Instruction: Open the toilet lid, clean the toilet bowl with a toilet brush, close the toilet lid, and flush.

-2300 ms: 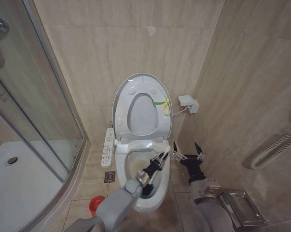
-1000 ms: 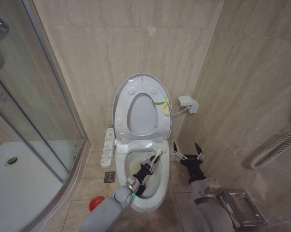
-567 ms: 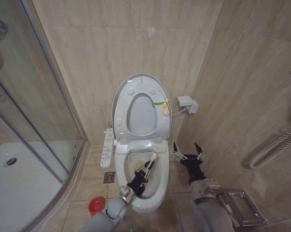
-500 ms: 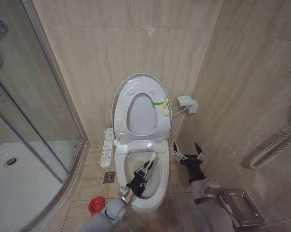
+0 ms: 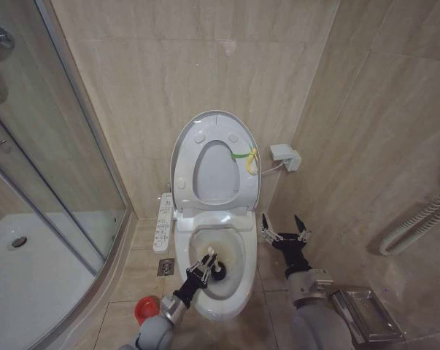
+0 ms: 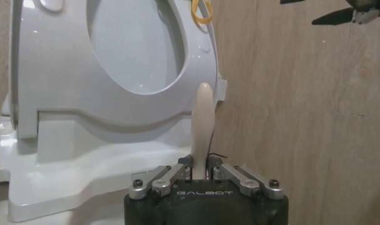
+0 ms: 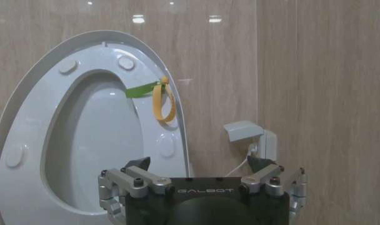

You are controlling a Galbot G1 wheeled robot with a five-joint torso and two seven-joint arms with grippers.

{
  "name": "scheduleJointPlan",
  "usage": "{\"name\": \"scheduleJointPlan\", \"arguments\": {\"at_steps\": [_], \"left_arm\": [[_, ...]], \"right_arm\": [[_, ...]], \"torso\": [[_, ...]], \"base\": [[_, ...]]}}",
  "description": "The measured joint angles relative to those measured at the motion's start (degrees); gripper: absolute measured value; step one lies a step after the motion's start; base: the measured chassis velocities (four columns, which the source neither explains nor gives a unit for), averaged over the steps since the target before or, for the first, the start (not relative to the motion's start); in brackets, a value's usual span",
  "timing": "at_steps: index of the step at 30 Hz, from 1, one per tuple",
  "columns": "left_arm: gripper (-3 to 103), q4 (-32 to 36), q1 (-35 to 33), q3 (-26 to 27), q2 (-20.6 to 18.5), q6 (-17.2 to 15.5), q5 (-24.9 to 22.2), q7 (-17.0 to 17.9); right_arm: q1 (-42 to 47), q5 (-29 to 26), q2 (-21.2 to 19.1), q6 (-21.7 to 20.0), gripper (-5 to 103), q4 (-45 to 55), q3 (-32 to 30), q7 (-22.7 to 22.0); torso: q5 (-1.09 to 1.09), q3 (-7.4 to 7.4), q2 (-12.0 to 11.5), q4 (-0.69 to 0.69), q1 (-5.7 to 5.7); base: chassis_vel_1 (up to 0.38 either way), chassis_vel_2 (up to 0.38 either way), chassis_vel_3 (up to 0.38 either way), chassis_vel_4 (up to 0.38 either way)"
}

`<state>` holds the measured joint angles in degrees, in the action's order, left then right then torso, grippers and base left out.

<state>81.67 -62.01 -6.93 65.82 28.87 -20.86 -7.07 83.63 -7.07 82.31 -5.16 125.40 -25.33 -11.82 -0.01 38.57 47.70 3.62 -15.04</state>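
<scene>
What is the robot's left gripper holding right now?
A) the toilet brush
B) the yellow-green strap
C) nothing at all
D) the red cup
A: the left gripper is shut on the toilet brush, its white handle sticking up between the fingers above the toilet bowl. The right gripper is open beside the bowl.

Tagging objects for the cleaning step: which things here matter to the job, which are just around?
Part of the job:
toilet lid, raised
toilet bowl, stained inside
toilet brush, head in the bowl, held by the left pincer
red holder on the floor
right pincer, open beside the bowl

Just around:
shower tray
wall box
button panel
</scene>
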Motion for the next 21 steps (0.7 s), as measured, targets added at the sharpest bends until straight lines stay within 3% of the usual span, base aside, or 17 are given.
{"name": "scheduleJointPlan", "arguments": {"at_steps": [16, 21], "left_arm": [[15, 4.4, 2.5, 2.4, -0.2, -1.2, -0.3, 2.6], [15, 7.1, 3.0, 3.9, 0.0, -2.0, 0.5, 4.8]], "right_arm": [[0.0, 0.0, 0.0, 0.0, 100, 0.0, 0.0, 0.0], [0.0, 0.0, 0.0, 0.0, 100, 0.0, 0.0, 0.0]], "torso": [[0.00, -0.01, 0.0, 0.02, 0.01], [0.00, -0.01, 0.0, 0.03, 0.01]], "base": [[0.000, 0.000, 0.000, 0.000], [0.000, 0.000, 0.000, 0.000]]}}
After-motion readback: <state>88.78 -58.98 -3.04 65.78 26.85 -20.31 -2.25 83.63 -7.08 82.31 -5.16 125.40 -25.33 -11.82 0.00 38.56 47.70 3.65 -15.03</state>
